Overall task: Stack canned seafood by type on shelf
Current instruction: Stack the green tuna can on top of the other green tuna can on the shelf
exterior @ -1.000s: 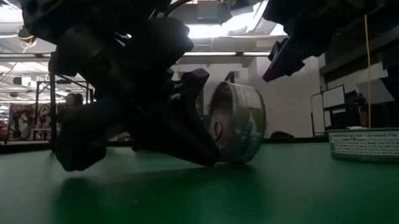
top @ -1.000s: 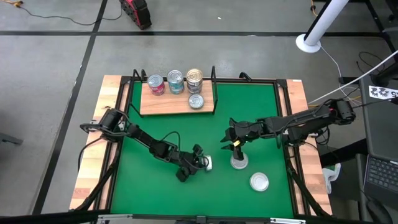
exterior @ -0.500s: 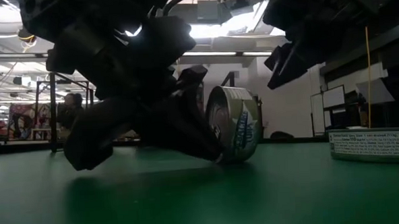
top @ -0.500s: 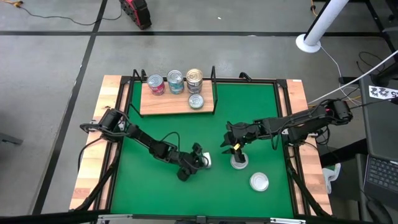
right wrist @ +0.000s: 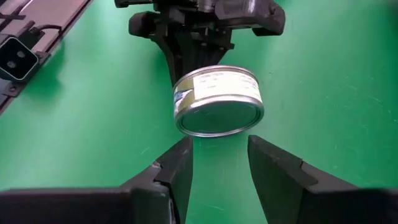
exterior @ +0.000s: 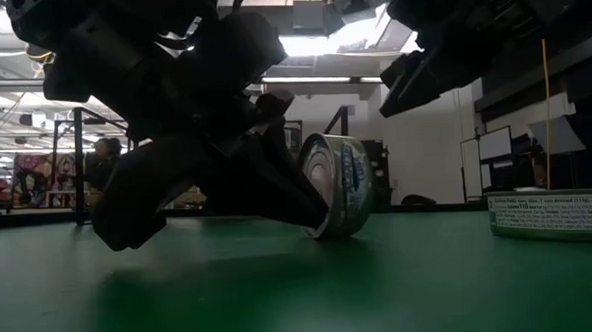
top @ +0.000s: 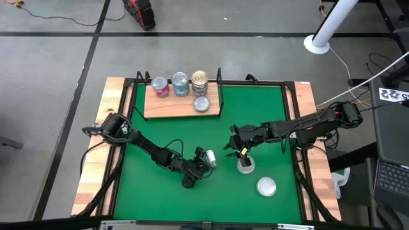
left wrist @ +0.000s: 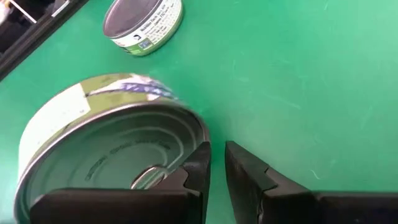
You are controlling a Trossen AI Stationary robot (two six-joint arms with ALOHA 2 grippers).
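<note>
My left gripper (top: 198,168) is low on the green mat, shut, with a tin (top: 206,158) tipped up on its rim against it. The tin has a silver lid and a white, green and blue label (left wrist: 112,93). It also shows in the low view (exterior: 339,184) and the right wrist view (right wrist: 217,99). My right gripper (top: 239,152) hovers open just right of this tin and above a second tin (top: 245,167) that lies flat. The open fingers (right wrist: 219,163) face the tipped tin. The wooden shelf (top: 167,108) at the far edge bears several tins. My left gripper touches the tipped tin with the outer side of one finger (left wrist: 198,168), at the lid's rim (left wrist: 200,134); nothing is between the shut fingers. The fingers slant down from the table's left. The tin stands tilted on its lower rim (exterior: 329,233) on the mat.
A third tin (top: 266,186) lies flat near the mat's near right corner, and one flat tin shows at the right of the low view (exterior: 553,215). On the shelf, tins stand in a far row (top: 181,84) and one sits nearer (top: 201,103). Black frame rails border the mat (top: 255,115).
The tipped tin has turned on its rim and shifted a little toward the far edge, its lid now facing more toward the near left. My left gripper has stayed low beside it. My right gripper has edged slightly toward the tin.
</note>
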